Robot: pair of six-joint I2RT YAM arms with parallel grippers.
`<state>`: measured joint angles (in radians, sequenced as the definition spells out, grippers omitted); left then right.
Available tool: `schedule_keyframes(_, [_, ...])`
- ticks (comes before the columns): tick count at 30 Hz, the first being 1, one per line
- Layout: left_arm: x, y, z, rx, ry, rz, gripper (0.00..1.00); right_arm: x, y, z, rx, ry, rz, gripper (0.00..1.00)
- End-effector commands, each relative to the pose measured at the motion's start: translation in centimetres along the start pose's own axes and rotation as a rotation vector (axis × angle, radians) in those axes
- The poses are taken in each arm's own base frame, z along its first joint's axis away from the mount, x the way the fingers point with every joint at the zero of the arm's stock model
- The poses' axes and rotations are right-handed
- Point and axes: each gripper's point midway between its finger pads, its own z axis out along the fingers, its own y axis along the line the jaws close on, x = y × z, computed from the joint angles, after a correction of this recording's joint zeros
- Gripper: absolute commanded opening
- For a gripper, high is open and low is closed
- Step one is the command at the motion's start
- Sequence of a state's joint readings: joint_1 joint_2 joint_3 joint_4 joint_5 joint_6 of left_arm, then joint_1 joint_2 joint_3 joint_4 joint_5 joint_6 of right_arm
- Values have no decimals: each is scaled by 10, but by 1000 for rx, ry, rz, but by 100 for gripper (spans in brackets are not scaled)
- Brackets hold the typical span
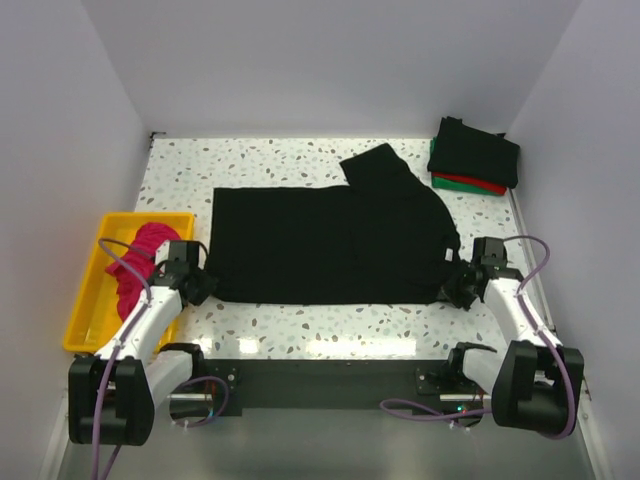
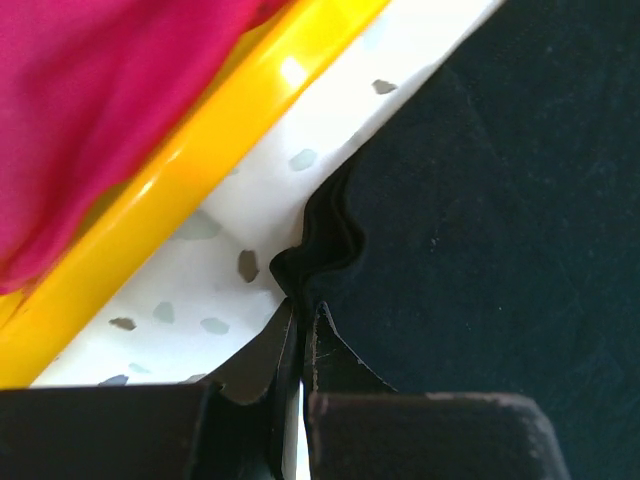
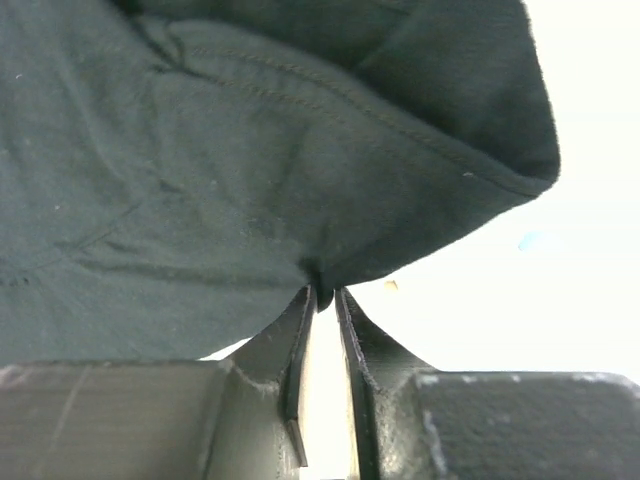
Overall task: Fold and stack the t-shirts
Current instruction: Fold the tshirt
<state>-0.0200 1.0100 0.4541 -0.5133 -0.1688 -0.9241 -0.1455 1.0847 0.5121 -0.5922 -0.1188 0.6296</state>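
Observation:
A large black t-shirt (image 1: 330,240) lies spread across the speckled table, one sleeve (image 1: 378,165) pointing to the back. My left gripper (image 1: 200,285) is shut on its near left corner; the left wrist view shows the black cloth (image 2: 480,200) bunched at the fingertips (image 2: 303,310). My right gripper (image 1: 458,282) is shut on the near right corner; the right wrist view shows the cloth (image 3: 250,150) pinched between the tips (image 3: 325,297). A magenta-pink shirt (image 1: 135,262) lies in the yellow tray. Folded shirts, black over red and green (image 1: 472,155), are stacked at the back right.
The yellow tray (image 1: 84,320) stands at the left table edge, its rim (image 2: 180,170) close to my left gripper. White walls close in the table on three sides. The arm bases sit on a dark bar (image 1: 320,380) at the near edge.

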Motion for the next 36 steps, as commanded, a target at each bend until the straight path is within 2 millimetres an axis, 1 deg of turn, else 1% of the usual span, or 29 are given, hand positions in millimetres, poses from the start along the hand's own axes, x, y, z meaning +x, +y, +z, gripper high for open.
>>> schedule_keyframes(1, [0,17,-1,-81,-17,-54,0,-5,-2,-12,24,1,33,16])
schedule_keyframes(5, [4,17,-3,-77,-2,-66,1,-9,-4,-18,22,10,52,18])
schedule_keyframes(6, [4,17,-4,-74,2,-66,5,-10,-3,-19,20,11,54,21])
schedule_keyframes(7, [6,15,-5,-66,11,-71,18,-12,1,-22,9,10,52,34])
schedule_keyframes(9, [3,11,-11,-51,12,-72,33,-12,4,-28,-3,17,48,53])
schedule_keyframes(10, [2,9,-14,-44,11,-73,49,-17,9,-32,-17,7,41,70])
schedule_keyframes(11, [-5,2,-21,-18,-6,-71,56,-19,14,-37,-37,2,31,74])
schedule_keyframes(12, [-10,-2,-25,-4,-18,-59,65,-21,16,-41,-48,-2,12,77])
schedule_keyframes(13, [-14,-7,-30,19,-26,-50,69,-30,24,-49,-70,-31,-4,79])
schedule_keyframes(14, [-24,-19,-40,67,-55,-46,70,-36,26,-54,-74,-51,-15,80])
schedule_keyframes(16, [-33,-33,-50,132,-74,-17,73,-47,38,-65,-119,-102,-37,80])
schedule_keyframes(17, [-43,-45,-59,177,-99,-12,74,-53,43,-67,-138,-126,-34,80])
schedule_keyframes(19, [-45,-58,-62,220,-85,21,74,-53,56,-66,-198,-120,-42,80])
schedule_keyframes(20, [-52,-70,-63,263,-101,32,73,-59,66,-65,-235,-146,-46,80])
schedule_keyframes(21, [-51,-73,-61,267,-90,39,73,-62,69,-60,-229,-157,-45,80])
schedule_keyframes(22, [-44,-79,-54,270,-47,54,72,-58,79,-57,-243,-158,-82,80])
schedule_keyframes(23, [-44,-89,-52,297,-49,68,71,-62,89,-55,-247,-183,-90,80])
schedule_keyframes(24, [-35,-101,-45,302,-35,94,71,-62,96,-49,-213,-190,-123,80])
schedule_keyframes(25, [-27,-102,-41,291,-14,114,71,-65,98,-44,-201,-194,-118,80])
schedule_keyframes(26, [-25,-112,-39,309,-18,130,71,-61,106,-41,-213,-184,-134,80])
schedule_keyframes(27, [-20,-118,-37,311,-11,138,71,-66,116,-38,-246,-205,-124,80])
schedule_keyframes(28, [-7,-122,-29,304,11,170,71,-61,116,-28,-249,-181,-114,80])
schedule_keyframes(29, [-5,-128,-26,322,11,170,71,-68,125,-26,-287,-209,-105,80])
schedule_keyframes(30, [-1,-131,-22,327,22,167,71,-69,126,-21,-286,-212,-100,79])
schedule_keyframes(31, [7,-132,-15,330,42,177,70,-68,122,-14,-271,-212,-91,80])
schedule_keyframes(32, [10,-133,-10,342,36,178,70,-72,119,-6,-249,-225,-87,80])
schedule_keyframes(33, [12,-132,-6,341,39,181,70,-71,115,0,-229,-223,-83,80])
schedule_keyframes(34, [18,-127,1,328,43,188,70,-66,108,7,-209,-204,-78,80])
schedule_keyframes(36, [23,-120,7,313,50,198,70,-63,95,17,-151,-198,-50,81])
